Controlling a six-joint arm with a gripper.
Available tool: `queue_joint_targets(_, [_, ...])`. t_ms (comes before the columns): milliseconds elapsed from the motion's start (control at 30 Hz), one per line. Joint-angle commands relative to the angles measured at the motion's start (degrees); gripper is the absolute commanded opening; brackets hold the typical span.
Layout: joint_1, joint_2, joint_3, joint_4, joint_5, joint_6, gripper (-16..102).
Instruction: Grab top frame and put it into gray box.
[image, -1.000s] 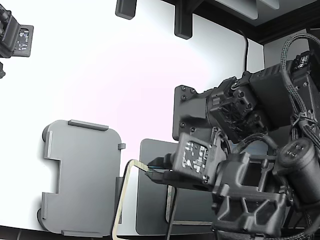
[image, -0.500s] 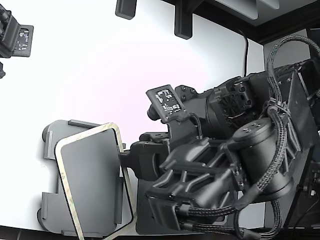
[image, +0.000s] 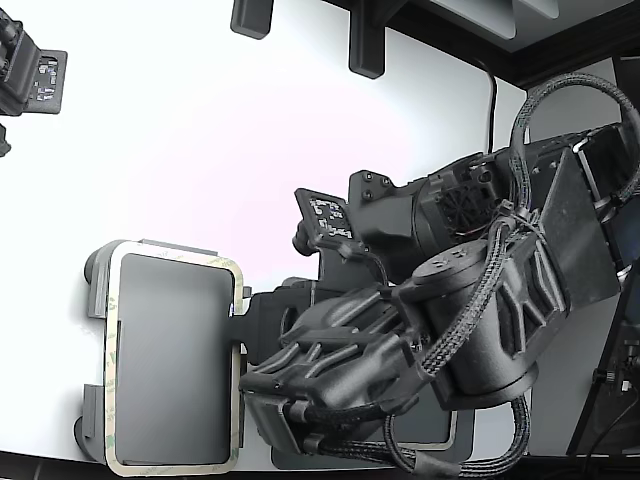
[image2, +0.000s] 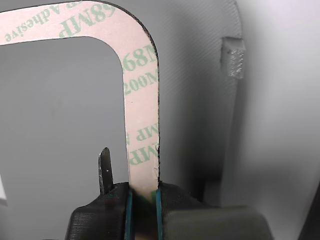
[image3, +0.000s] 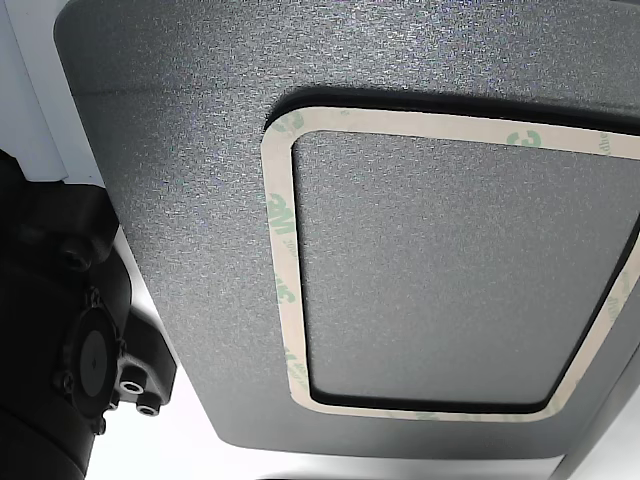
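I'm holding the top frame by one long side, my pincer pinching it; it's hanging level, squarely over the gray box.

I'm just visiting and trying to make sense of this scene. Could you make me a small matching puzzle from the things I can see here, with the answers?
Things:
1. top frame
2. gray box
3. gripper
4. second frame

States:
A. lies on a dark textured mat
B. shut on a strip edge
C. lies under the held piece, on the white table
D. pale, green print, held over the tray

Pairs: 1-D, 2-C, 3-B, 4-A
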Motion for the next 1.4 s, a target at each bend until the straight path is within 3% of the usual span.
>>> queue_joint_targets(0, [-1.05,0.70,-1.32,0.62,-0.79,0.70,-12])
queue_joint_targets(300, [-1.14,-2.64,-2.29,0.62,-3.16,0.88,-12])
queue_joint_targets(1367, [-2.72,-2.11,-0.09,0.70,-4.31,0.18,-12])
